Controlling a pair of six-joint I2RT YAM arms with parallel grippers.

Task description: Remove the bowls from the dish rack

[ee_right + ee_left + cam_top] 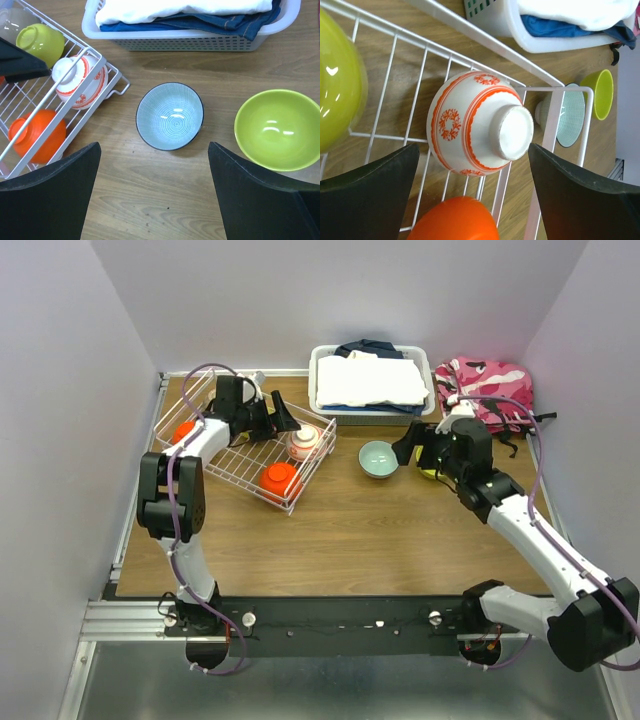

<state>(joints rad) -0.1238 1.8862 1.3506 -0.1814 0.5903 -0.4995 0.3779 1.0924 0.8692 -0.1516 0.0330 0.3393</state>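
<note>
Red-on-white, the patterned bowl (477, 122) lies tipped in the dish rack (555, 91), its foot ring turned toward the left claw (473, 150). The rack's thin white wire sits on a brown wood-grain table (350, 540) closed in by pale lilac walls (60, 390).

We see the left claw spread wide with nothing in it — the bowl lies ahead of its two black fingers, not yet between them. Just under that claw in its own view is an orange bowl (455, 220). Off its left finger is a lime bowl (337, 80), and a second orange bowl (183, 430) sits back along its arm.

Beyond the right finger runs the rack's corner rim, close by the patterned bowl. Past it, on the wood, stand a pale blue bowl (170, 116) and a second lime bowl (277, 129), both upright.

The right claw (154, 147) hangs over them, equally wide and holding nothing. The blue bowl is centred ahead of its fingers, with the lime one off its right finger.

Ahead of both claws a white bin (200, 40) of folded cloth lines the back edge, a pink camouflage bag (490, 385) beside it. The broadest stretch of plain wood lies behind the right claw — toward the arm bases.
</note>
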